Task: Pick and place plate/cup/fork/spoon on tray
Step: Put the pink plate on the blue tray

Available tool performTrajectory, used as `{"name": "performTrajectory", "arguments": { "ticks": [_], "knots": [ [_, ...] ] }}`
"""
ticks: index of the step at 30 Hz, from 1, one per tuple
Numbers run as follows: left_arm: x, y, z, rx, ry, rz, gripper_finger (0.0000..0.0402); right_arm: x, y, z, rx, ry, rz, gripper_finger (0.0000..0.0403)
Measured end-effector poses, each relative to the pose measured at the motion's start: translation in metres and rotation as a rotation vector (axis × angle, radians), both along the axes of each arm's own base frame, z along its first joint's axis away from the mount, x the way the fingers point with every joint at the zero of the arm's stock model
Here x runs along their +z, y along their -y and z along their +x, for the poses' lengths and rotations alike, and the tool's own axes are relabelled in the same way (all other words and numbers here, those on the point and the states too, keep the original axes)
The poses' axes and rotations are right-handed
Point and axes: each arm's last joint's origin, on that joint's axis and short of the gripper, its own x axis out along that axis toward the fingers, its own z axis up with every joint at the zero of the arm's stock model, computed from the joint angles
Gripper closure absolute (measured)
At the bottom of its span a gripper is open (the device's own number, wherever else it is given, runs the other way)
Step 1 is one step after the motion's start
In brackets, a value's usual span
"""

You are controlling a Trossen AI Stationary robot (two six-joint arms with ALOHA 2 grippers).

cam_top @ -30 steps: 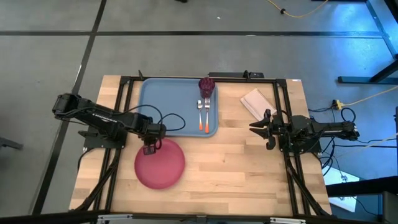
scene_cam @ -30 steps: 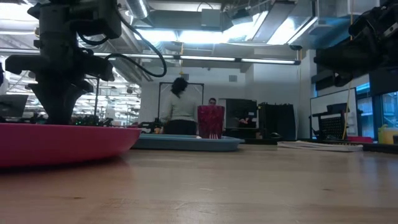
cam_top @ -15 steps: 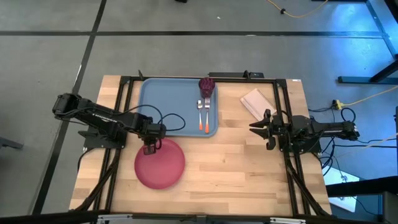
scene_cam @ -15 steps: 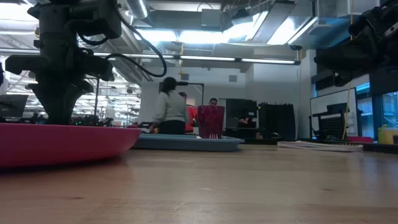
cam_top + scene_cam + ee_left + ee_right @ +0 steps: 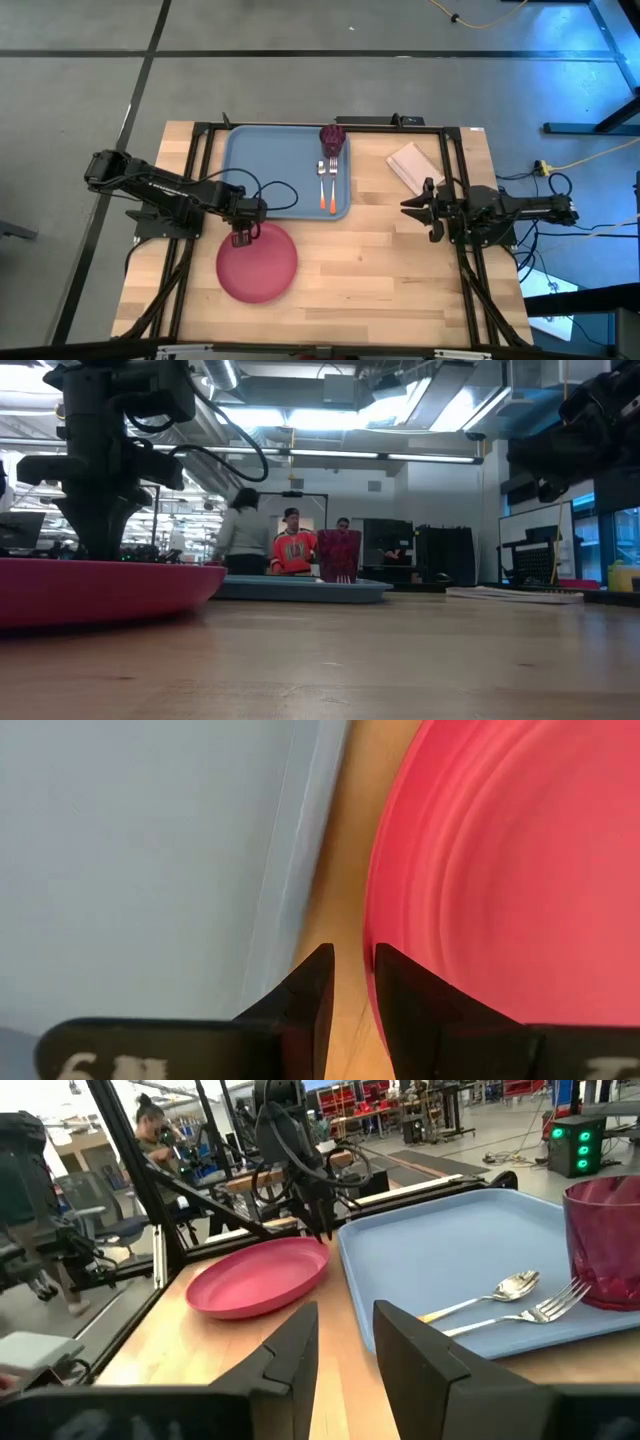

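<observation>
From above we see the flat round pinkish-red plastic plate (image 5: 257, 263) on the wood just beside the large light-blue plastic tray (image 5: 262, 160), the left gripper (image 5: 240, 238) over its rim. Our left wrist view alone shows its fingers (image 5: 306, 992) slightly parted, straddling that rim without pinching. The right gripper (image 5: 412, 207) waits with fingers parted, empty.

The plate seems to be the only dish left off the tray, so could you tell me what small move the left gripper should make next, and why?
Probably close the left gripper on the plate's rim: its fingers sit open at the edge nearest the tray, while the cup, fork and spoon are already there.
</observation>
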Motion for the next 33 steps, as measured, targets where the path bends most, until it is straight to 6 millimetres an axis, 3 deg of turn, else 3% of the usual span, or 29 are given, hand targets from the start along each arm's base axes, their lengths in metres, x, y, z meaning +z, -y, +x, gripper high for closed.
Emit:
{"name": "performTrajectory", "arguments": {
  "ticks": [19, 26, 33],
  "knots": [
    [0.0, 0.0, 0.0, 0.0, 0.0, 0.0, 0.0333, -0.017, -0.001, 0.012, 0.0, -0.206, 0.013, 0.0299],
    [0.0, 0.0, 0.0, 0.0, 0.0, 0.0, 0.0333, -0.018, -0.006, 0.012, 0.157, -0.226, 0.065, 0.0299],
    [0.0, 0.0, 0.0, 0.0, 0.0, 0.0, 0.0333, -0.018, -0.006, 0.012, 0.167, -0.223, 0.065, 0.0299]
  ]
}}
